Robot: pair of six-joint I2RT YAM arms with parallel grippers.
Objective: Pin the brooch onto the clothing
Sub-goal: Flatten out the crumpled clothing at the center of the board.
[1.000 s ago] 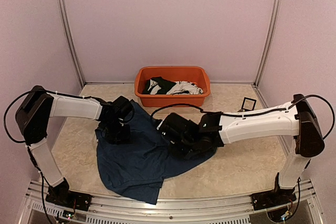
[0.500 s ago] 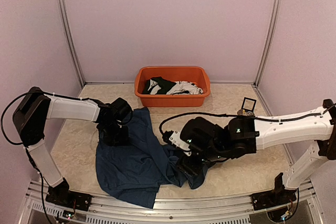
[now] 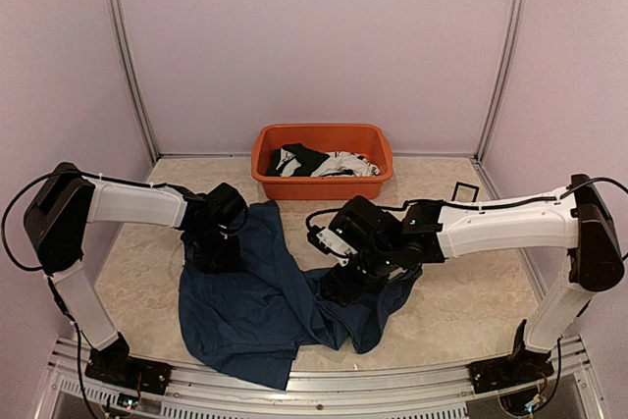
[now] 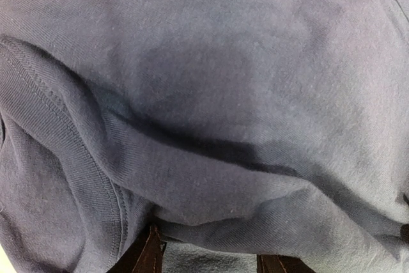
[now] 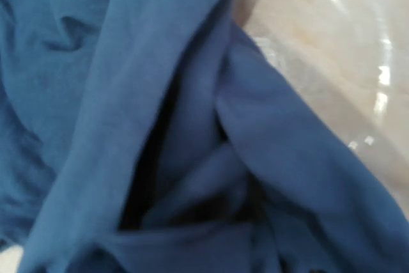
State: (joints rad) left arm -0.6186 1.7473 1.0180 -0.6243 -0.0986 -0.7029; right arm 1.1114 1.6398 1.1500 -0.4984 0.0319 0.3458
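Note:
The clothing (image 3: 250,296), a large navy T-shirt, lies crumpled across the middle of the table. My left gripper (image 3: 218,250) presses down on its upper left part. In the left wrist view its dark fingers (image 4: 150,255) stand apart, tips tucked under a fold of the clothing (image 4: 211,94), and the gripper (image 4: 214,254) looks open. My right gripper (image 3: 345,285) hovers low over the bunched right side. The right wrist view shows only blurred folds of the clothing (image 5: 128,94) and no fingers. I cannot pick out the brooch.
An orange tub (image 3: 324,186) holding black and white garments (image 3: 319,162) stands at the back centre. A small black square frame (image 3: 464,190) sits at the back right. Bare beige table (image 3: 461,291) shows to the right of the shirt. Pink walls close in the sides.
The right arm swept toward the front right, dragging the shirt's right side, then came back toward the middle. That side is now bunched up. The left arm hardly moved.

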